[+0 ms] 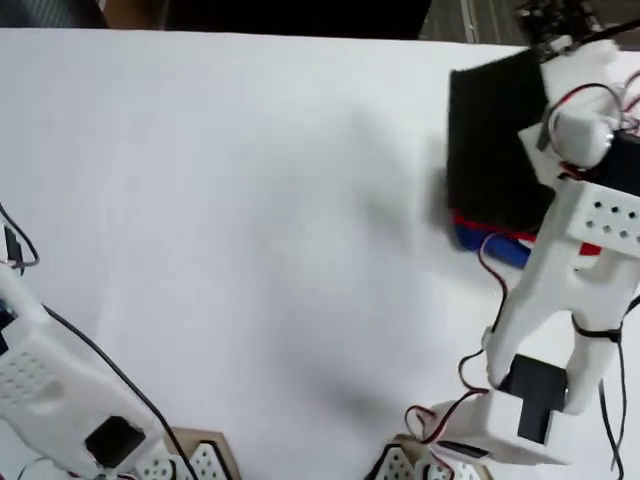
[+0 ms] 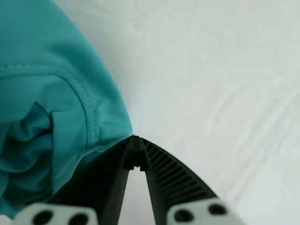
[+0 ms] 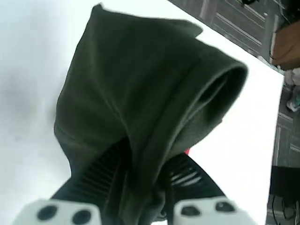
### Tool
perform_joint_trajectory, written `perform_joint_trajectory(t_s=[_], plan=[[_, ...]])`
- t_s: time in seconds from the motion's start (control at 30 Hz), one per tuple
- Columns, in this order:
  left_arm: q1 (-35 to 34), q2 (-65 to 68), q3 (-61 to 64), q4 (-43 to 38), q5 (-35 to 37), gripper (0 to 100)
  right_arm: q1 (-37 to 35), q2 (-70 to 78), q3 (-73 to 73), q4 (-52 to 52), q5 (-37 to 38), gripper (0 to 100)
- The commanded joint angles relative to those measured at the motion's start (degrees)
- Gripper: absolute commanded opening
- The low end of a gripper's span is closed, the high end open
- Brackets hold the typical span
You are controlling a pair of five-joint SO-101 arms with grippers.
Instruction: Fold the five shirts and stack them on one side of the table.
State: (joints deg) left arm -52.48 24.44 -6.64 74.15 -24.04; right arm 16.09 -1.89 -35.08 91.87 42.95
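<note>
The right claw (image 3: pixel 143 159) was closed on the black shirt (image 1: pixel 495 130). That shirt lay on top of a red shirt (image 1: pixel 480 222) and a blue shirt (image 1: pixel 490 245) at two o'clock on the table (image 1: pixel 250 200). The left claw (image 2: pixel 136 145) pinched the crumpled teal shirt (image 2: pixel 47 93). I think three were stacked and the rest still needed folding.

The table (image 1: pixel 250 200) is white and plain, with soft shadows across its middle. At about 2 o'clock in the high view a stack of folded shirts rests on it: a blue shirt (image 1: pixel 487 246) lies flat against the table, a red shirt (image 1: pixel 478 222) on that, a black shirt (image 1: pixel 495 140) on top. A teal shirt (image 2: pixel 42 93) lies bunched on the white surface in the left wrist view. At 6 o'clock one wooden mount (image 1: pixel 212 440) sits beside another (image 1: pixel 402 446).
</note>
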Motion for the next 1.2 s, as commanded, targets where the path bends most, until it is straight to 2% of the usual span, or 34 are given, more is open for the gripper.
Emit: perform_joint_trajectory(t_s=[0.0, 0.43, 0.67, 0.9, 0.97, 1.17], plan=[[0.53, -4.31, -0.13, 1.41, 0.44, 3, 3.82, 2.51, -0.70, -4.26, 0.44, 2.3], [0.18, -4.40, -0.66, 4.40, 0.44, 3, 11.74, 27.82, -1.14, -17.10, 0.44, 2.3], [0.35, -4.40, -0.66, 4.84, 0.44, 3, 15.08, 32.92, -1.23, -23.96, 0.44, 2.3], [0.44, -4.40, -0.66, 4.75, 0.44, 3, 15.43, 34.77, -1.23, -24.66, 0.44, 3.5], [0.44, -4.40, -0.66, 4.66, 0.44, 3, 15.34, 34.15, -1.23, -23.96, 0.18, 9.1], [1.05, -4.48, -4.18, 5.36, 0.79, 3, 13.32, 26.33, -1.23, -18.68, -0.09, 38.9]])
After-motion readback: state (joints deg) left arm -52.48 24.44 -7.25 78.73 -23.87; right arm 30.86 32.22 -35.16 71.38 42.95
